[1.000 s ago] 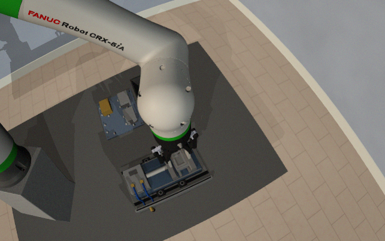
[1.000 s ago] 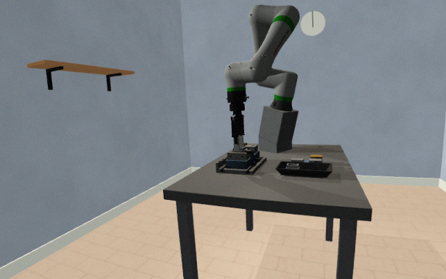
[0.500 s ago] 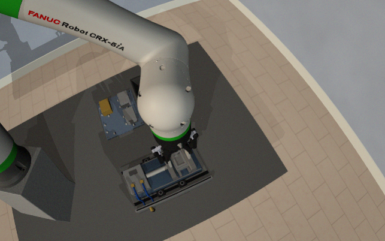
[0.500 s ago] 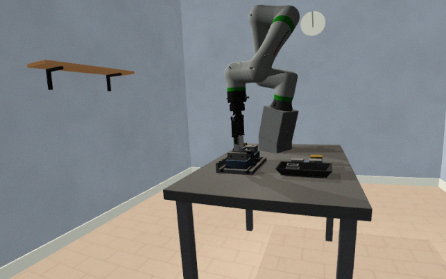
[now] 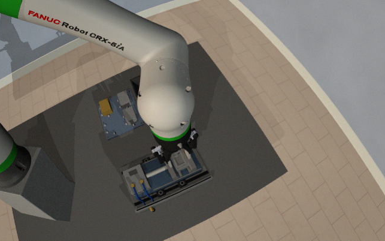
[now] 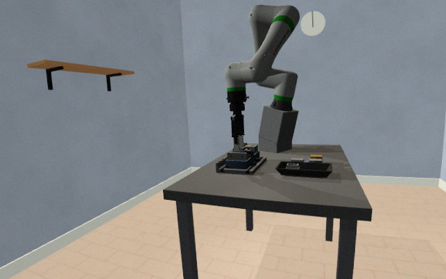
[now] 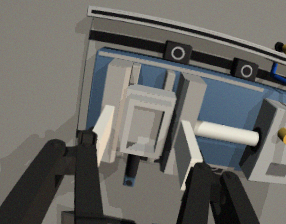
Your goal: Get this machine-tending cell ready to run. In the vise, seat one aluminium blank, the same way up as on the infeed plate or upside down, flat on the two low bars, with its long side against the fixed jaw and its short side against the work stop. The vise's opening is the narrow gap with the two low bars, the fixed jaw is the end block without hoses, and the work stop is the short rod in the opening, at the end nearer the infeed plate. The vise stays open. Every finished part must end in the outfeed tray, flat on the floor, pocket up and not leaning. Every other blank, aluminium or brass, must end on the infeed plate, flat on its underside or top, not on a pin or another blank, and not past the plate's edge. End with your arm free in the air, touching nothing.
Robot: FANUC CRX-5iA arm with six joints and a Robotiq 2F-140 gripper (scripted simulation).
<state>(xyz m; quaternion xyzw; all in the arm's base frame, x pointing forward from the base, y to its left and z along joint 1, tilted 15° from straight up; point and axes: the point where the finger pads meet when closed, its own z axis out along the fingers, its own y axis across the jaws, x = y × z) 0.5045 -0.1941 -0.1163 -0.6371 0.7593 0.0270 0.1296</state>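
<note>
outfeed tray (image 5: 135,81): mostly hidden under arm in top view
infeed plate (image 5: 119,132): right part covered by arm
tray contents (image 6: 292,166): too small to tell
vise (image 7: 214,106): right end cut by wrist frame edge

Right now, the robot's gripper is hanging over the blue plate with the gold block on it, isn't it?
Not quite. The gripper is hanging over the vise, with its fingers on either side of the grey pocketed part sitting there. The blue plate with the gold block on it lies off to one side, with nothing over it but the arm's elbow. The top view shows this.
</note>
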